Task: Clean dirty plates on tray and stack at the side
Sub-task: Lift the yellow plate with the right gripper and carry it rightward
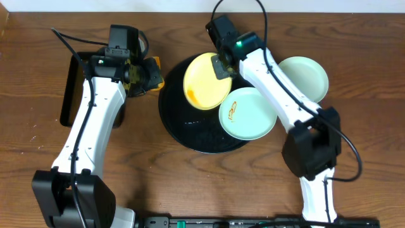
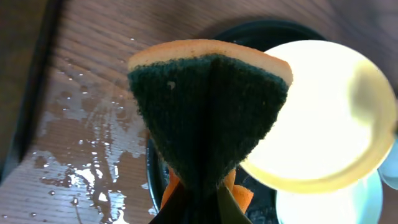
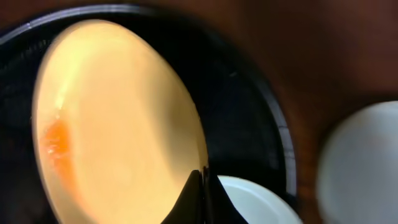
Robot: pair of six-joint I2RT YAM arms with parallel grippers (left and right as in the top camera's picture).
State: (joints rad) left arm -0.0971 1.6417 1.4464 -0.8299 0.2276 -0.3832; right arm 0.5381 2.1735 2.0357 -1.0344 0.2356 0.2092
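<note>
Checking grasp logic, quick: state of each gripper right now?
Left gripper: closed on the sponge.
Right gripper: closed on the yellow plate, at its rim.

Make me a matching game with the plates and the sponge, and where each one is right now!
Things:
1. yellow plate
2. smeared mint plate
3. plain mint plate
4. sponge

Places:
a. lying on the tray
b. pinched in the left tool
c. tilted up, held by the right tool
d. on the table, beside the tray

Pairs: 1-c, 2-a, 3-d, 4-b
</note>
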